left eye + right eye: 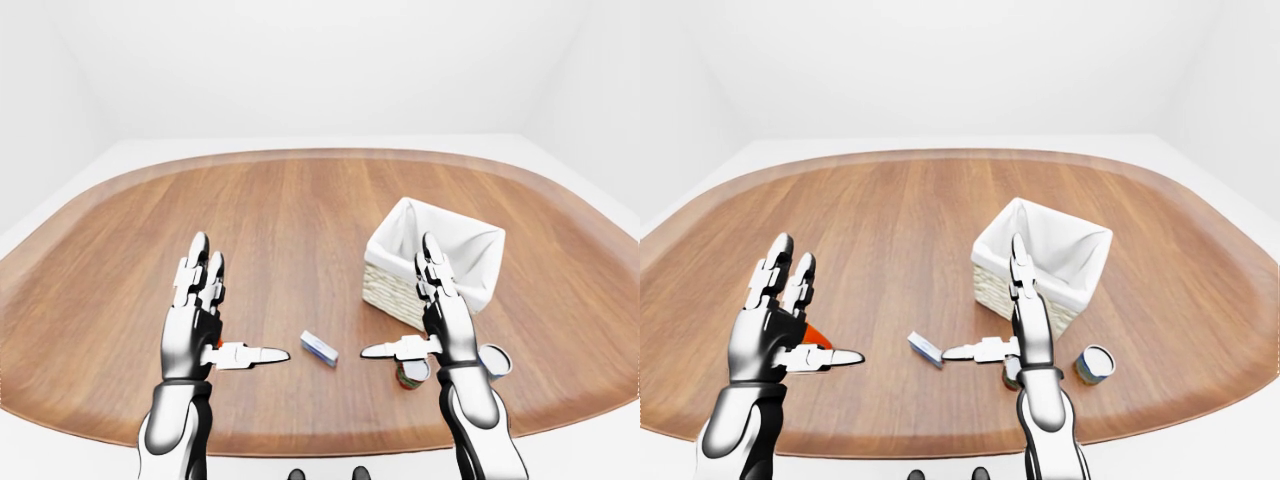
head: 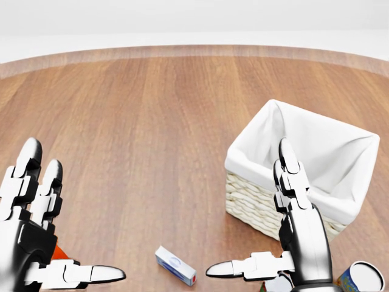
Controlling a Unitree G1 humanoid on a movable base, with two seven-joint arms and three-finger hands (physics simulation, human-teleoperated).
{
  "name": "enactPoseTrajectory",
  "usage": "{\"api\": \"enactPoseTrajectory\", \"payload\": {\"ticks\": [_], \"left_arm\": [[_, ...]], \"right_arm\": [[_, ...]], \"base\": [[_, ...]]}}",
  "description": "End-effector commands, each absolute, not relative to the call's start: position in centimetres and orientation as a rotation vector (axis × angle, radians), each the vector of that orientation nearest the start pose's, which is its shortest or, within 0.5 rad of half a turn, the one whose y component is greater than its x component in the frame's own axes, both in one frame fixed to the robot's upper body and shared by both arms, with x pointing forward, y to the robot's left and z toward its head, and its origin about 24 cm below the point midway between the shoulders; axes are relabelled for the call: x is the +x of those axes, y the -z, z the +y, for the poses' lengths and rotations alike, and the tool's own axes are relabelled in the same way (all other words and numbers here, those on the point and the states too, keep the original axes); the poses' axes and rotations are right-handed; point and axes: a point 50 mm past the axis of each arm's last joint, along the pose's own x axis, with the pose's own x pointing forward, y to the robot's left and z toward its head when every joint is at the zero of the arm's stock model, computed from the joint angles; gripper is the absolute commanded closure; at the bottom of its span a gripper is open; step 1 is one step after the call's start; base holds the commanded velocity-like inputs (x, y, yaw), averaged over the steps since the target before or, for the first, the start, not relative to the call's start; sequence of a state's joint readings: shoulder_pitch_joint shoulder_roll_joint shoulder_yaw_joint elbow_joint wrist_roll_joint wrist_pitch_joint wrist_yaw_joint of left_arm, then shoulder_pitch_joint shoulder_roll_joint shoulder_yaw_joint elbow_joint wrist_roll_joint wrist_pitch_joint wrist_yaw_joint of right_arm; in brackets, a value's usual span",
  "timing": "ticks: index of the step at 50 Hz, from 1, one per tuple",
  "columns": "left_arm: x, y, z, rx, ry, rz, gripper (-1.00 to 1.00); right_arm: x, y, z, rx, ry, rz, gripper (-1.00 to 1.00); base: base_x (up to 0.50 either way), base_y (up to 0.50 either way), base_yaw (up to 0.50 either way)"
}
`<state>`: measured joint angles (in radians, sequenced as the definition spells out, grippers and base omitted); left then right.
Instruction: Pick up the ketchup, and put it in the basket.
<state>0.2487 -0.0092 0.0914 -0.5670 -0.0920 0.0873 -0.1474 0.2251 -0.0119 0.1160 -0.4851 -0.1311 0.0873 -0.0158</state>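
Note:
The ketchup (image 1: 816,336) is a red bottle lying on the wooden table, mostly hidden behind my left hand; only a red sliver shows in the head view. My left hand (image 2: 67,219) is raised well short of it, open, fingers up and thumb out to the right. The wicker basket (image 2: 255,204) with a white cloth liner stands at the right of the head view. My right hand (image 2: 249,213) is open in front of the basket's near wall and holds nothing.
A small white and blue box (image 2: 175,265) lies between my hands. A red and green can (image 1: 410,373) sits half hidden behind my right hand, and a blue can (image 1: 1097,363) stands to its right. The table's near edge (image 1: 320,440) curves below my hands.

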Motion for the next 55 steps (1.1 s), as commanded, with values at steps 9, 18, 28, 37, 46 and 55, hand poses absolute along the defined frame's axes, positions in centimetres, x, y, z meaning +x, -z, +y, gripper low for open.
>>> {"api": "enactPoseTrajectory", "payload": {"ticks": [9,18,28,37,46,55], "left_arm": [[19.7,-11.1,17.4,-0.03,0.013,-0.248,-1.0],[19.7,-11.0,17.3,-0.026,0.016,-0.243,-1.0],[19.7,-10.8,17.2,-0.018,0.019,-0.233,-1.0],[19.6,-11.1,17.4,-0.009,0.015,-0.242,-1.0],[19.5,-11.7,18.4,0.012,-0.039,-0.271,-1.0],[19.2,-5.4,25.3,0.135,-0.288,-0.064,-1.0]], "right_arm": [[20.7,-9.7,-13.8,-0.115,-0.013,-0.186,-1.0],[20.6,-9.8,-13.8,-0.115,-0.017,-0.188,-1.0],[20.6,-9.7,-13.8,-0.115,-0.017,-0.187,-1.0],[20.7,-9.7,-13.8,-0.115,-0.018,-0.185,-1.0],[20.7,-9.8,-14.0,-0.116,-0.009,-0.187,-1.0],[20.1,-10.3,-13.9,-0.109,-0.017,-0.208,-1.0]], "base": [[0.39,0.06,0.0],[0.0,0.0,0.0],[0.0,0.0,0.0],[0.0,0.0,0.0],[0.0,0.0,0.0],[0.0,0.0,0.0]]}}
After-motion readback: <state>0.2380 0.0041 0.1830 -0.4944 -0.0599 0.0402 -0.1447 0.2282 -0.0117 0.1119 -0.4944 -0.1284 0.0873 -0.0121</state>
